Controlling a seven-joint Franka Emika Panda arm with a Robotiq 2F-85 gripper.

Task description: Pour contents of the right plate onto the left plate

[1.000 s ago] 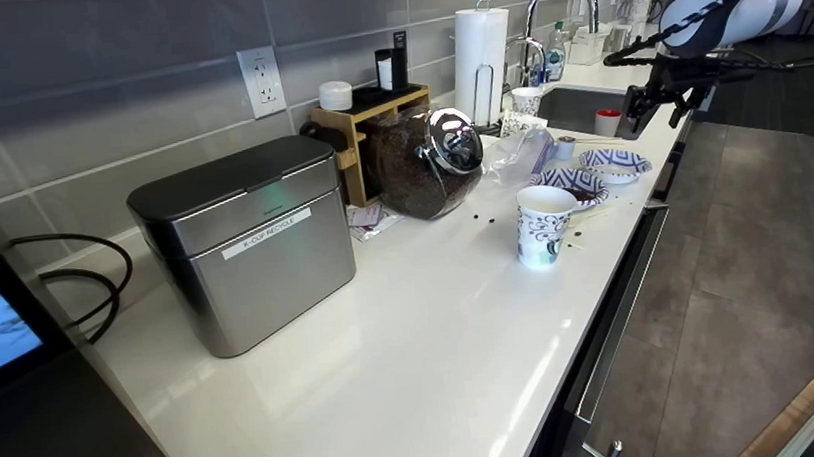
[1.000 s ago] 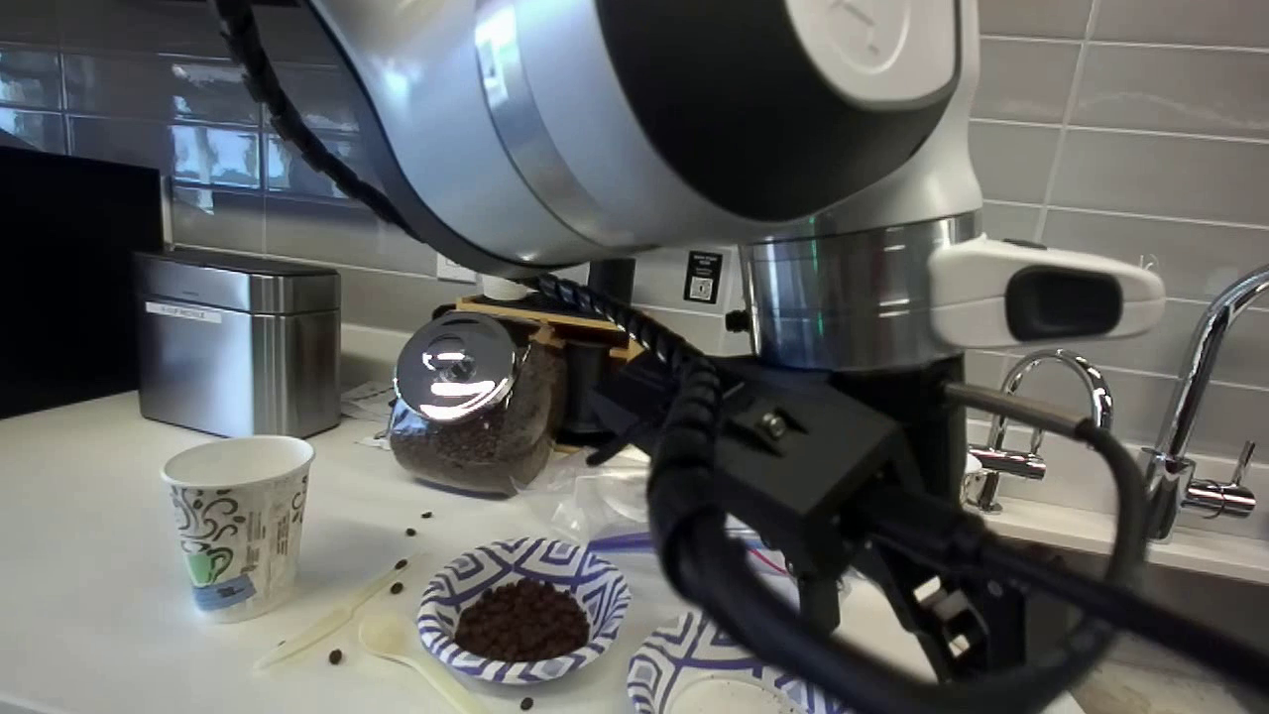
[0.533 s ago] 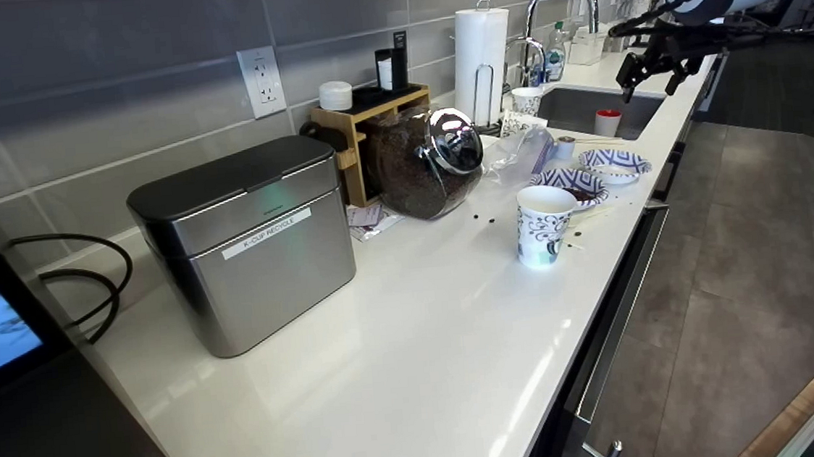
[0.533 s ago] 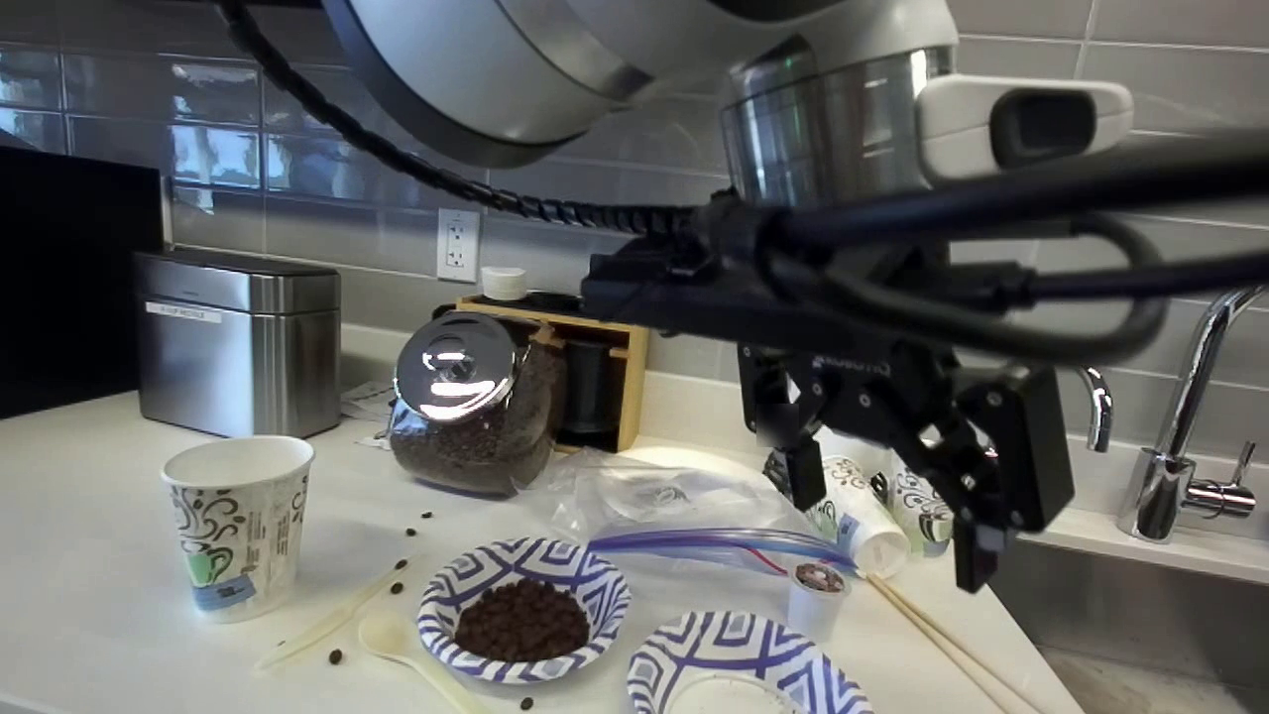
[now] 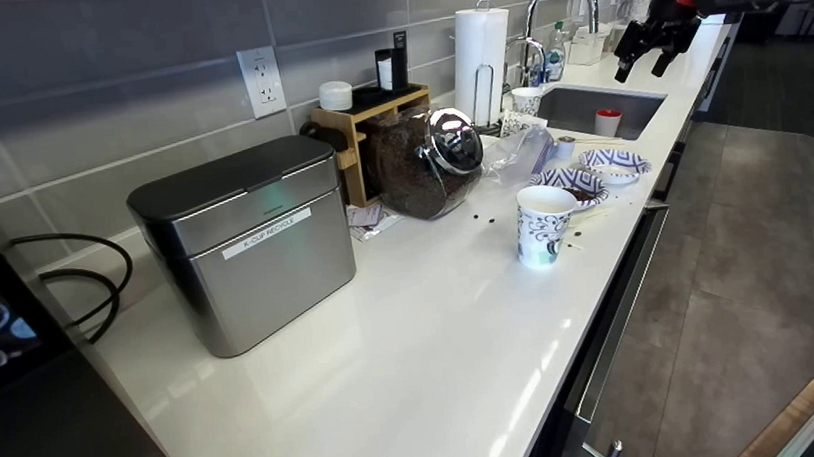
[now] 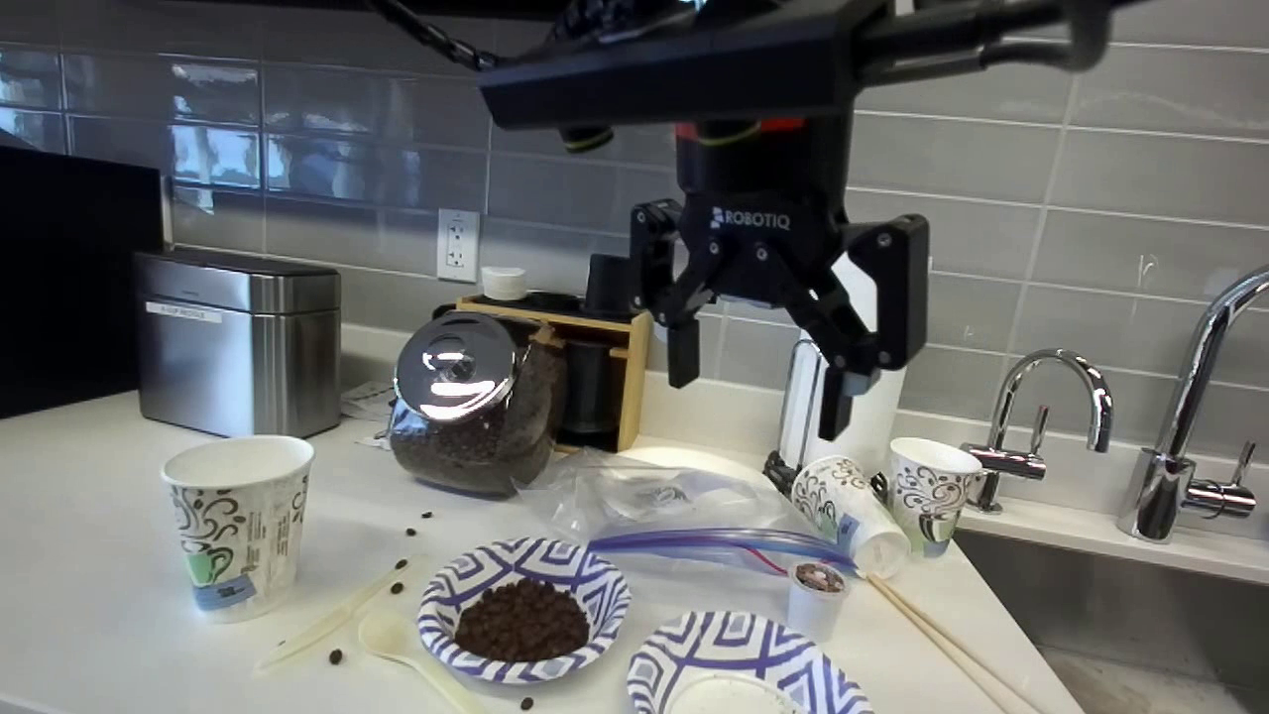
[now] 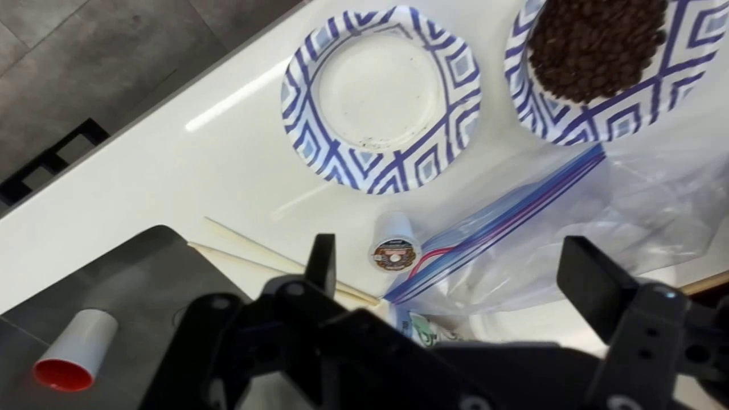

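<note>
In your wrist view a red-lined cup (image 7: 77, 347) sits in the sink (image 7: 154, 276) at 8 o'clock. At 12 o'clock the left plate (image 7: 379, 91) lies whole on the surface (image 7: 228, 176); in an exterior view its rim (image 6: 724, 640) is cropped. Your pincer (image 7: 447, 259) extends up from 6 o'clock, fingers spread wide. At 2 o'clock the right plate (image 7: 621, 122) is cropped, but in an exterior view it shows entire, dark beans (image 6: 520, 620) inside. A patterned cup (image 6: 238, 535) standing near it shows only in both exterior views.

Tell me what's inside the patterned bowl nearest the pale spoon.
Dark brown beans lie heaped in the bowl; the part of its bottom beneath them is hidden.
</note>
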